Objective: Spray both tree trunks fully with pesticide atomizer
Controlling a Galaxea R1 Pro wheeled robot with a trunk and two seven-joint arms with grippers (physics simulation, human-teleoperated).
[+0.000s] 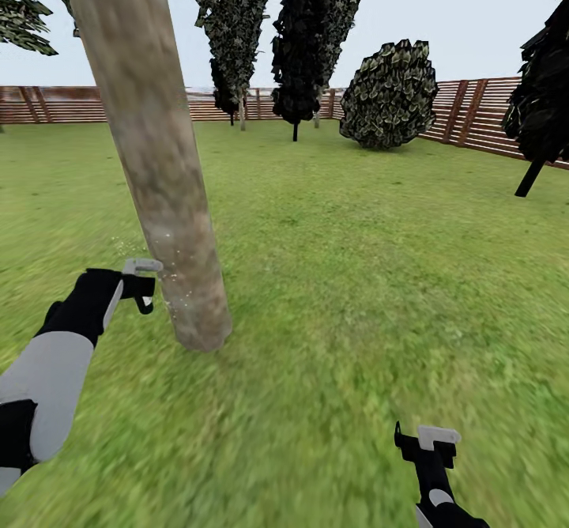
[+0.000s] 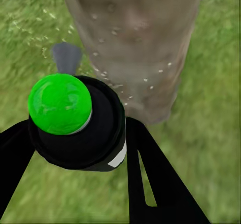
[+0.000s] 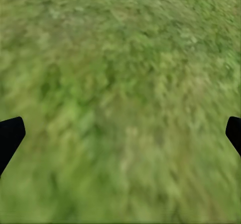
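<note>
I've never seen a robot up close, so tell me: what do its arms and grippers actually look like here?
Each arm is a rounded light-grey sleeve with black joint sections, ending in black. The left gripper and right gripper are black with a pale grey block on top. In the left wrist view the fingers are flat black blades with a slot cut through. No cables visible.

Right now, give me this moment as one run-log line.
left gripper: shut on atomizer | aimed at tree trunk | pesticide specks on bark | right gripper: open, over grass
</note>
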